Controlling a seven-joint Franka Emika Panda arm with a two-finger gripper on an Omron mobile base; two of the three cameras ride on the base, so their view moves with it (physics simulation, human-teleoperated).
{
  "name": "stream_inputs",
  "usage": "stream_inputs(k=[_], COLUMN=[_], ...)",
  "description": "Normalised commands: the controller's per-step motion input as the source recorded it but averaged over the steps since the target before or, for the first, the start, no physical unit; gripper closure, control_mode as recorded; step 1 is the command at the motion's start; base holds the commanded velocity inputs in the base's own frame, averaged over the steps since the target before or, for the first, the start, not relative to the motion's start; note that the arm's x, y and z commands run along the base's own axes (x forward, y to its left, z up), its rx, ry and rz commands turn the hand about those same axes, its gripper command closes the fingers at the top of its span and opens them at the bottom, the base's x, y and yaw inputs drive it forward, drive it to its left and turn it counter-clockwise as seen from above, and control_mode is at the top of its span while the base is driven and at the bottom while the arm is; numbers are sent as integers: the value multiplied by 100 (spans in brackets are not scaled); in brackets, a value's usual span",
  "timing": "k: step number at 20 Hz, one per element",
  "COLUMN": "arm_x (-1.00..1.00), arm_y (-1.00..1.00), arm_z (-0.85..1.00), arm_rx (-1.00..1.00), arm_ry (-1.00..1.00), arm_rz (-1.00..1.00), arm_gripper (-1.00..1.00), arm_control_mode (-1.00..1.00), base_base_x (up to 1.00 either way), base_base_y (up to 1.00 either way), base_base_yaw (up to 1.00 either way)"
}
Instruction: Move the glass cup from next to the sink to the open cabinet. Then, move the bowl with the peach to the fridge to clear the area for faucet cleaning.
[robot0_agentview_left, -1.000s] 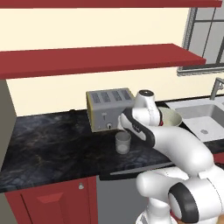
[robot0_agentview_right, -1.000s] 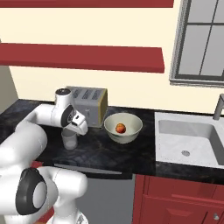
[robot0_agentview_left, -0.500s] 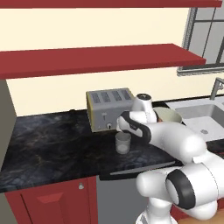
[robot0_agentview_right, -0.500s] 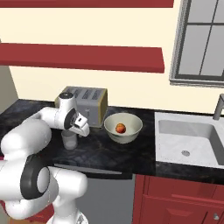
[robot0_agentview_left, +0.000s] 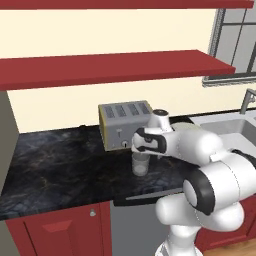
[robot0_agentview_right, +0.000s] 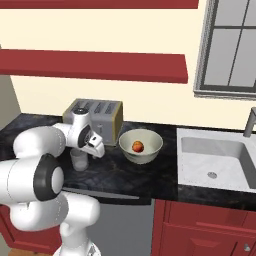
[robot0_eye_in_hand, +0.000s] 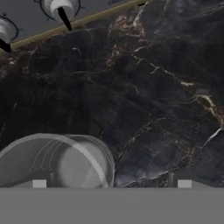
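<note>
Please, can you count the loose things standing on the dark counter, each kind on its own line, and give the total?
Glass cup: 1
Bowl: 1
Peach, inside the bowl: 1
Toaster: 1
Total: 4

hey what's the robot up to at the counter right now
The white arm has its open gripper poised just above the glass cup, which stands on the dark counter in front of the toaster. Nothing is held yet. The bowl with the peach sits untouched beside the sink.
</note>
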Motion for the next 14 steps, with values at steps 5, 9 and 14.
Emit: stream_inputs(k=[5, 9, 14], arm_x=[2, 0, 0], arm_y=[0, 0, 0], arm_z=[-30, -26, -23], arm_rx=[0, 0, 0], arm_ry=[5, 3, 1], arm_rz=[0, 0, 0], arm_gripper=[-100, -100, -100], arm_control_mode=[-100, -100, -100], base_base_x=[0, 0, 0], base_base_y=[0, 0, 0], base_base_yaw=[0, 0, 0])
